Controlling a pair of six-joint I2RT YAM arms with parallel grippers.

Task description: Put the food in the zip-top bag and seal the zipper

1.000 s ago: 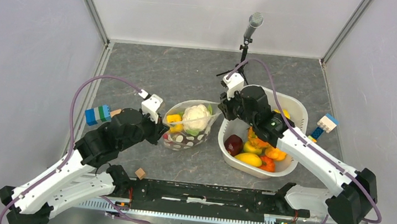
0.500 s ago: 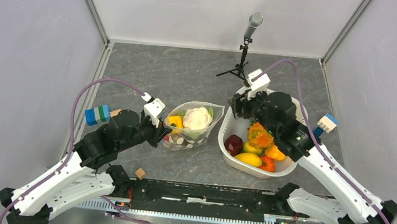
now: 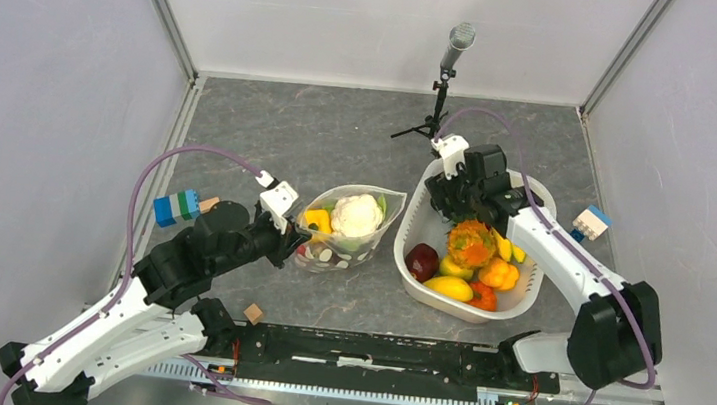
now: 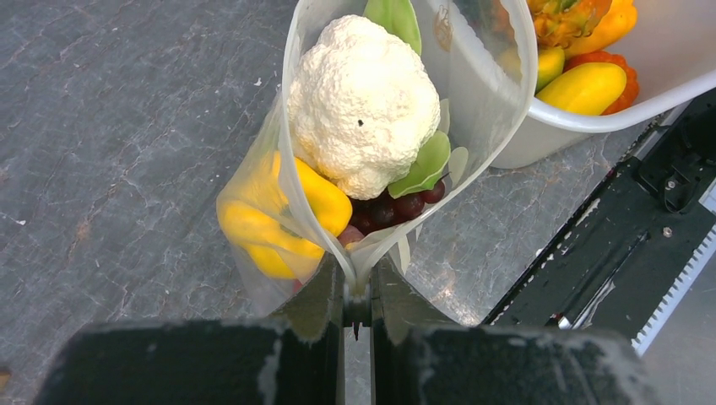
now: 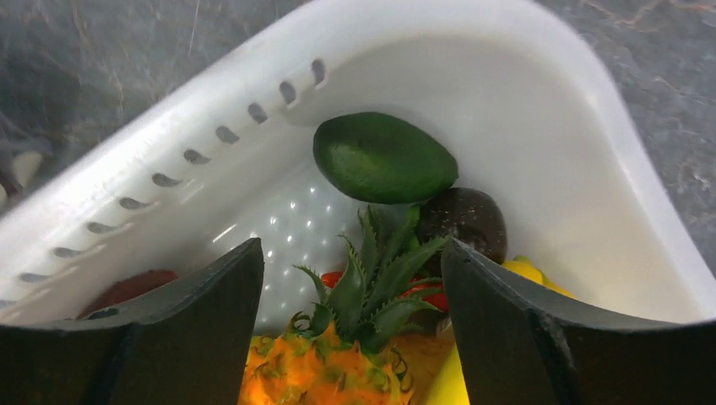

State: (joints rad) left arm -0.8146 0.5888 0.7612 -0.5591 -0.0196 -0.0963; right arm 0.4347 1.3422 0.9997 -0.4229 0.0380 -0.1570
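The zip-top bag (image 3: 345, 248) stands with its mouth wide open beside the basket. Inside it are a white cauliflower (image 4: 363, 105), a yellow pepper (image 4: 279, 224) and purple grapes (image 4: 398, 206). My left gripper (image 4: 358, 291) is shut on the near corner of the bag's mouth, where the zipper (image 4: 287, 143) rim comes together. My right gripper (image 5: 350, 253) is open and empty, hanging inside the white basket (image 5: 169, 160) just above the pineapple (image 5: 338, 363). A green piece (image 5: 384, 158) and a dark round piece (image 5: 464, 221) lie beyond the pineapple.
The basket (image 3: 454, 308) also holds a dark red apple (image 3: 422, 260), a yellow piece (image 3: 450, 287) and an orange pepper (image 3: 499, 275). A microphone stand (image 3: 445, 81) rises behind it. Building blocks (image 3: 177, 208) sit left and others (image 3: 591, 223) right; a small wooden cube (image 3: 252, 312) lies near the front rail.
My right gripper left the bag's right edge, swung right over the basket and opened wide. The left gripper kept its hold on the bag, which shifted slightly.
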